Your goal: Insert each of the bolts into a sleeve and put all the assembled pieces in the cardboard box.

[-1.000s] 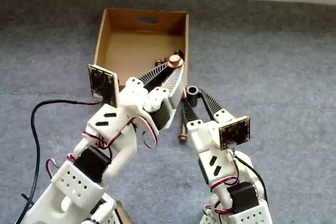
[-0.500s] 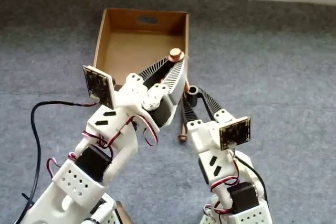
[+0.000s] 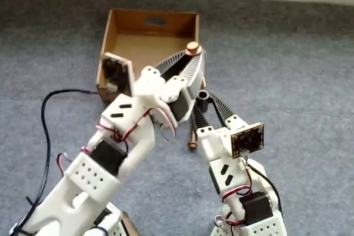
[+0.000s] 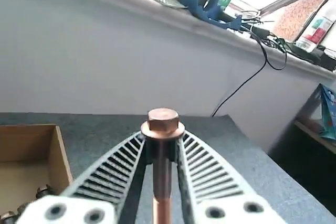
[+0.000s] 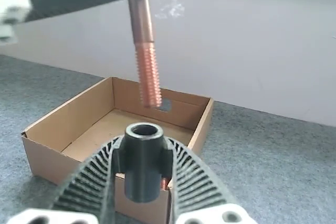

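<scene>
L gripper (image 3: 192,55) is clamped on a copper bolt (image 3: 193,48), fingers narrow and pinching the shank just under the flange. Bolt has a hex head w/ round flange on top, smooth shank, and a threaded lower part w/ the tip pointing down. In L wrist view the head (image 4: 163,123) sits proud of the ribbed black fingertips (image 4: 137,148) and the shank runs down between them. R gripper (image 3: 202,99) is closed on a sleeve (image 3: 202,102): short black cylinder, held upright, bore facing up, one finger on each side. In R wrist view the bolt tip (image 5: 148,85) hangs above the sleeve (image 5: 142,174), clear gap between them, not in the bore. From the high view the bolt head is over the right wall of the cardboard box (image 3: 107,40), and the sleeve is just outside that wall near the box's front corner. Box is an open-top brown tray w/ a slot cutout in the far wall. Second copper bolt (image 3: 192,135) lies flat on the grey carpet (image 3: 287,75), beside the R gripper fingers. L wrist view shows a few small pieces (image 4: 44,192) on the box floor, too small to ID.
</scene>
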### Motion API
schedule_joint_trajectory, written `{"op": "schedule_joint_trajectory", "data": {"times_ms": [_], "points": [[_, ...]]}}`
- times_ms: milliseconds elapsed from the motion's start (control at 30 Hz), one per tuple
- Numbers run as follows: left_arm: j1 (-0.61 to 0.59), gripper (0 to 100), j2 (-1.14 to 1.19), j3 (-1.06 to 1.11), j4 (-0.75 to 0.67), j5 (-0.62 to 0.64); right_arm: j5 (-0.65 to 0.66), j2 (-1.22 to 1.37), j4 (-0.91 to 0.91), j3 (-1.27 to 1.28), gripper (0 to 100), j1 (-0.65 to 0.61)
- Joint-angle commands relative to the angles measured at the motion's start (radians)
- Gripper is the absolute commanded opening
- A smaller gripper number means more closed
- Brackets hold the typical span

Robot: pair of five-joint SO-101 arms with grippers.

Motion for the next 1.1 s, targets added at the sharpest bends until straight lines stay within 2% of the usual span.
{"op": "schedule_joint_trajectory", "data": {"times_ms": [0,333,500,1067], "points": [[0.031,1,0.070,-0.101,-0.029,-0.008,0.008,-0.013,-0.021,-0.008,0.6,-0.005],[0.047,1,0.012,-0.005,-0.026,-0.012,0.011,-0.013,-0.022,-0.008,0.6,-0.005],[0.048,1,-0.041,0.031,-0.026,-0.140,0.009,-0.013,-0.022,-0.008,0.6,-0.005],[0.068,1,-0.039,-0.058,-0.026,-0.137,0.011,-0.013,-0.022,-0.007,0.6,-0.005]]}}
